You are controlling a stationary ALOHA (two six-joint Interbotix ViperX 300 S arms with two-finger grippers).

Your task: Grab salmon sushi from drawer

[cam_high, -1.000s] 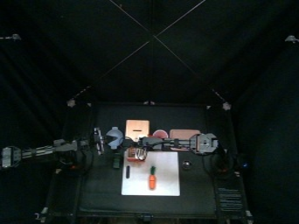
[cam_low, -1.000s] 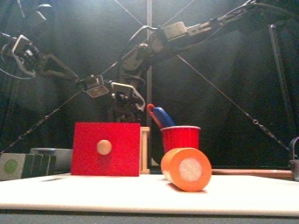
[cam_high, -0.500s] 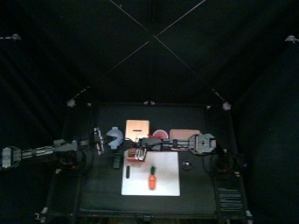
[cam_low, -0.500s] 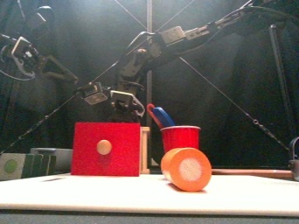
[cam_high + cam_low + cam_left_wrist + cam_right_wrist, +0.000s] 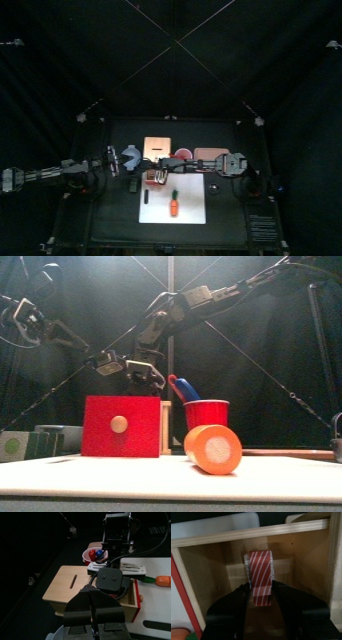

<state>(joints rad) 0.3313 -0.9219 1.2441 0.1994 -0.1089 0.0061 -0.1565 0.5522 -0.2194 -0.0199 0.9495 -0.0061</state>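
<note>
My right claw (image 5: 261, 604) is down inside the pulled-out drawer (image 5: 211, 567), jaws spread wide, one on each side of the salmon sushi (image 5: 260, 577). Sushi is the red-and-white striped piece lying on the drawer floor between the wooden walls, near the back wall. Can't tell whether the jaws touch it; nothing lifted.

From the front, the drawer's red face (image 5: 122, 426) with its tan round knob (image 5: 119, 424) fronts the scene; a red cup (image 5: 206, 414) stands just beside the drawer, and an orange round thing (image 5: 213, 449) lies on the white mat (image 5: 171, 476) in front of the cup.

My left claw (image 5: 95, 614) hangs off to the drawer's left side, aimed at it, holding nothing; jaws look closed together.
</note>
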